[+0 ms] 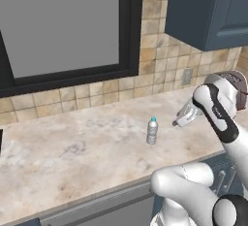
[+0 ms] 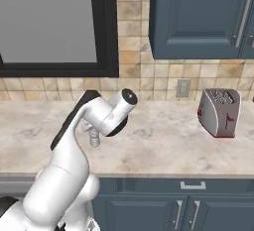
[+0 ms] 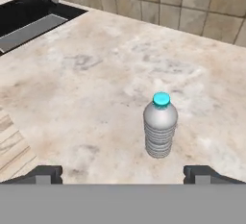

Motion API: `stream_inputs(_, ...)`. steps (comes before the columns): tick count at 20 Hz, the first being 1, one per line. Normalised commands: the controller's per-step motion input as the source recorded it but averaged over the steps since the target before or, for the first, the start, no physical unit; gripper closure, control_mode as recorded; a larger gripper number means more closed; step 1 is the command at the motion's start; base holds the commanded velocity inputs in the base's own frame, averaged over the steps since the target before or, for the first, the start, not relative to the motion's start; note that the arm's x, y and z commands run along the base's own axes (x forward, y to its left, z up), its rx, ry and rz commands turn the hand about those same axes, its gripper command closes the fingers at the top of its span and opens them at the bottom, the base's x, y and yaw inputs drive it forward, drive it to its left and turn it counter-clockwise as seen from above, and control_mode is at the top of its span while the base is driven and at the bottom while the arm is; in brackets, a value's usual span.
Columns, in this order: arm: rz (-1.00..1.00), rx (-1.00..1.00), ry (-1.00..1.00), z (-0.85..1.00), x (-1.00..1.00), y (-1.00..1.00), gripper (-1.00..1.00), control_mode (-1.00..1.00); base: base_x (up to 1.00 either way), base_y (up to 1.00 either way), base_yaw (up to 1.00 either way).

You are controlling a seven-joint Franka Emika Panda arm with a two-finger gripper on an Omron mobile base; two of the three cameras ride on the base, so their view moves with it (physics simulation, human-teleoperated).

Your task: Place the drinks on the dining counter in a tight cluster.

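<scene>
End effector [image 3: 123, 174]: jaws wide, holding nothing, aimed at the water bottle [image 3: 160, 127] from near; 1 water bottle, clear with blue cap, upright on the marble table [image 1: 72, 147], apart from both fingertips [image 3: 45, 174]; toaster [image 2: 219, 112] on the same table, well apart; sink [image 3: 29, 18] beyond.

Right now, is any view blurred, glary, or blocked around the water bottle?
Hand view: water bottle soft-edged but clear, even flat light, faint shadow, no glare. Left base view: bottle small yet unobstructed on the marble counter. Right base view: the arm covers most of the bottle; toaster reads sharp.
</scene>
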Motion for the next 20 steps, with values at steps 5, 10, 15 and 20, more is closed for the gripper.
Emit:
stream_inputs(5, 0.44, 0.22, -0.1, -0.23, 0.25, -0.04, -1.0, -1.0, 0.0, 0.0, 0.0)
stream_inputs(10, 0.44, 0.2, -0.11, -0.13, 0.4, -0.01, -1.0, -1.0, 0.0, 0.0, 0.0)
stream_inputs(15, 0.3, 0.11, -0.07, -0.06, 0.2, 0.0, -1.0, -1.0, 0.0, 0.0, 0.0)
stream_inputs(20, -0.03, 0.0, 0.02, -0.12, 0.06, 0.0, -1.0, -1.0, 0.0, 0.0, 0.0)
